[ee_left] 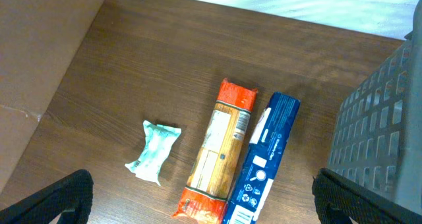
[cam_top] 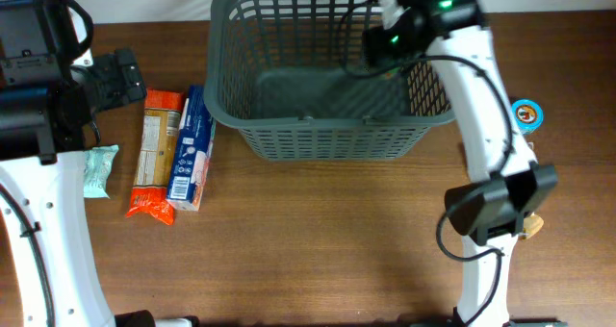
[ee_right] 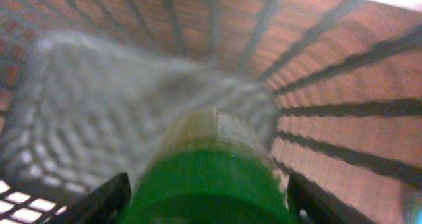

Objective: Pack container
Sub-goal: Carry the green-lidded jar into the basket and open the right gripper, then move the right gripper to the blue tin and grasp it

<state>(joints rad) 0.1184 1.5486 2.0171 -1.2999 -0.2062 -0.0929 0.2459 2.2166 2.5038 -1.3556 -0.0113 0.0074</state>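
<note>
The dark grey basket (cam_top: 318, 125) stands at the back middle of the table. It also shows at the right edge of the left wrist view (ee_left: 379, 132), and its slotted wall fills the right wrist view (ee_right: 330, 72). My right gripper (cam_top: 385, 31) is inside the basket near its right back corner. In the right wrist view my right gripper (ee_right: 208, 201) is letting go of a green-lidded jar (ee_right: 211, 165). My left gripper (cam_top: 117, 77) is open and empty, above the packets left of the basket; it also shows in the left wrist view (ee_left: 204, 203).
Left of the basket lie an orange pasta packet (cam_top: 157, 154) (ee_left: 221, 151), a blue box (cam_top: 192, 149) (ee_left: 264, 158) and a small teal packet (cam_top: 99, 168) (ee_left: 155, 151). A blue round object (cam_top: 526, 113) lies right of the right arm.
</note>
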